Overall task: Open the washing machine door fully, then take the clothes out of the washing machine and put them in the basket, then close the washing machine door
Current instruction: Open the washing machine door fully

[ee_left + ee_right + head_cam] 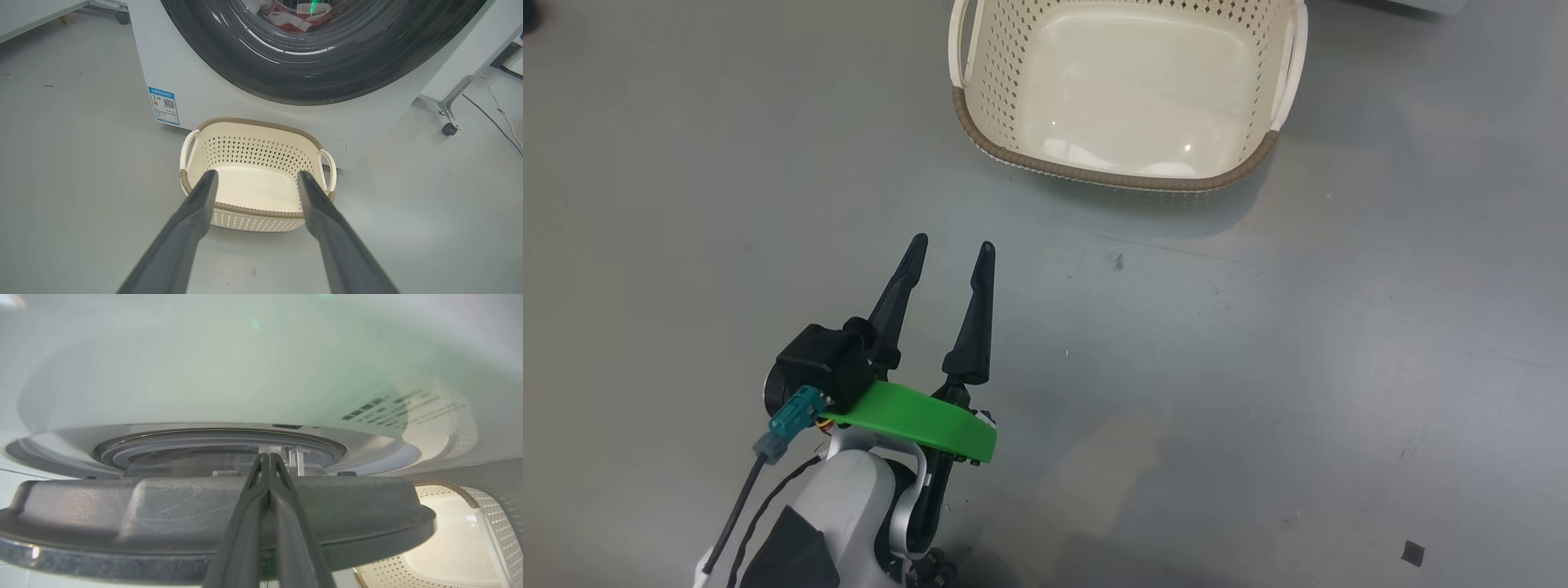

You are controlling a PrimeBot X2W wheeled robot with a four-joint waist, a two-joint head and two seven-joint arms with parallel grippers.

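Red-and-white clothes (288, 24) show, cut off at the top, behind the glass of the washing machine door (286, 81). The cream basket (1094, 170) stands empty just before the washing machine (184, 69). The left gripper (953, 242) has its fingers apart, holding nothing. The right gripper (266, 457) has its fingers pressed together at the door's grey edge.

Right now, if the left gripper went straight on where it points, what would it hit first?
Probably the basket: the open left gripper aims at its near rim, though depth is unclear.

The basket (1001, 82) is cream with diamond holes and a brown rim. The washing machine (196, 81) is white.
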